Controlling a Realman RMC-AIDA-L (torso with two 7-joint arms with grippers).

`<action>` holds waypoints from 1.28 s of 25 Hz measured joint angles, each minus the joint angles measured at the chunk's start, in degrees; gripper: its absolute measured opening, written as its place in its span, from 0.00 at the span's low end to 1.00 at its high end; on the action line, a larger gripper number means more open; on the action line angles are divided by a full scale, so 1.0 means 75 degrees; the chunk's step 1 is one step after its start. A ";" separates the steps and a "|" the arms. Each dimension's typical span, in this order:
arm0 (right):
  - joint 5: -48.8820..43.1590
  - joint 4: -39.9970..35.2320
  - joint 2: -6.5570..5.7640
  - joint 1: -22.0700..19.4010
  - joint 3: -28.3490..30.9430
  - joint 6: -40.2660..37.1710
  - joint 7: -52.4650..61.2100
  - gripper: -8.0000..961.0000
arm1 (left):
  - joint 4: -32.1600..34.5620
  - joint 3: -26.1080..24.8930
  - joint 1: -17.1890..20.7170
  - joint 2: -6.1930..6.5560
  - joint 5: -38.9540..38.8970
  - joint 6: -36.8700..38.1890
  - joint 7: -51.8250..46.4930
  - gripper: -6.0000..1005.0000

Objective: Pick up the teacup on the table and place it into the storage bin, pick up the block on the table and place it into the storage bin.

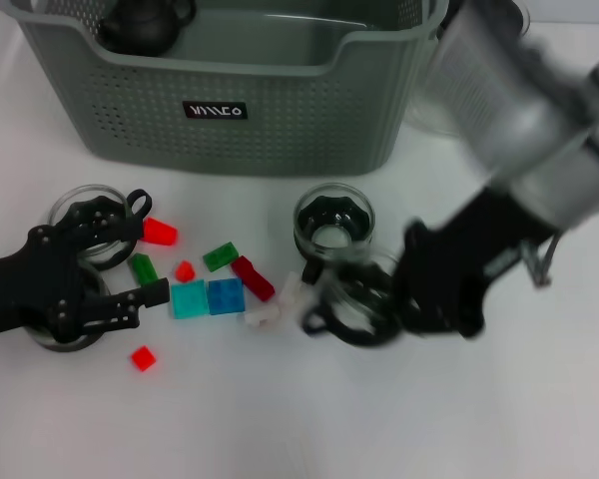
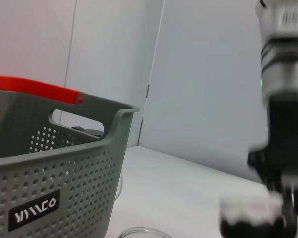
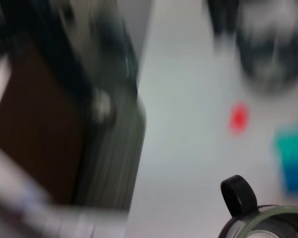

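My right pincer [image 1: 379,299] closed on teacup [image 1: 357,291] rim, mid-desk, so it lifts upright toward storage bin [image 1: 230,90] at far edge. Left pincer [image 1: 130,254] wide, parked over blocks [image 1: 208,296] (near left edge).

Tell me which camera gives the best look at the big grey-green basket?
The head view: the storage bin shows its whole perforated front, dipped rim and black label, with a dark teapot inside. The left wrist view shows only one corner of the storage bin with its label. The right wrist view is too blurred to tell.
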 joint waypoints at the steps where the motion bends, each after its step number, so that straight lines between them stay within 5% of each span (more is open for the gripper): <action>1: 0.0392 -0.0082 -0.0008 0.0010 0.0478 -0.0056 -0.0049 0.06 | 0.0000 0.0000 0.0001 -0.0001 0.0000 -0.0013 0.0001 0.84; 6: 0.2151 -0.0276 -0.0010 -0.0071 0.1991 0.0561 -0.0161 0.06 | 0.0000 0.0001 -0.0001 -0.0027 0.0000 -0.0117 0.0003 0.84; 13: 0.2995 -0.0153 -0.0008 0.0195 0.1980 0.3729 0.0568 0.06 | 0.0000 0.0000 -0.0063 -0.0048 -0.0011 -0.0134 -0.0022 0.84; 18: 0.1436 0.1024 -0.0016 0.1549 0.1588 0.5772 0.1956 0.06 | 0.0000 0.0001 -0.0074 -0.0090 -0.0022 -0.0188 -0.0025 0.84; 25: -0.1488 0.4895 -0.0015 0.4200 0.1575 0.8164 0.3686 0.06 | -0.0032 0.0001 -0.0077 -0.0152 -0.0021 -0.0198 -0.0039 0.84; 32: -0.2086 0.6300 0.0046 0.4722 0.1373 0.9108 0.3949 0.06 | -0.0146 0.0000 -0.0078 -0.0157 -0.0020 -0.0201 -0.0043 0.84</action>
